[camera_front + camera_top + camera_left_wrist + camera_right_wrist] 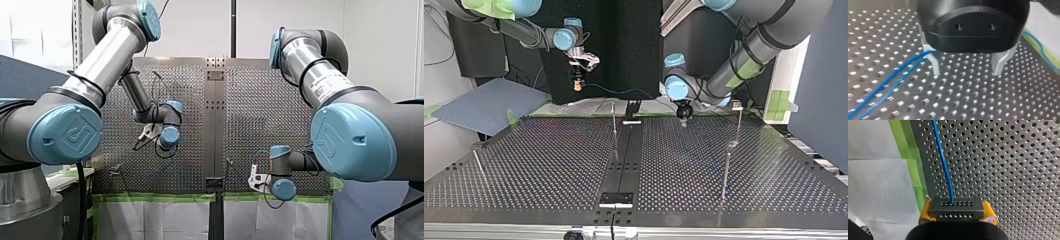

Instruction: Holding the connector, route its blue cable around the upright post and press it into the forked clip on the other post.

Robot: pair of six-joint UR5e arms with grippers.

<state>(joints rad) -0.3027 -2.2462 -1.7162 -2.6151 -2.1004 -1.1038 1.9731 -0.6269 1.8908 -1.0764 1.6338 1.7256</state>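
In the right wrist view my right gripper (pixel 956 216) has its yellow pads shut on a dark grey connector (pixel 956 207). The blue cable (pixel 944 165) leaves the connector and runs ahead over the perforated plate. At the top view's upper left my right gripper (pixel 579 75) holds the connector (pixel 578 85) above the far table edge, and the cable (pixel 619 91) trails toward my left gripper (pixel 684 116). My left gripper (pixel 966 72) is open just above the plate, with blue cable (pixel 898 75) beside one metal finger (pixel 934 63). A thin upright post (pixel 614 120) stands mid-table. A second post (pixel 738 122) with a pale top stands at that view's right.
Green tape (pixel 914 170) and white sheeting (pixel 878 175) border the plate's edge. A grey-blue board (pixel 489 105) lies off the table at the top view's left. A black centre strip with a bracket (pixel 616 198) runs down the table. A short rod (pixel 479 165) stands at that view's left.
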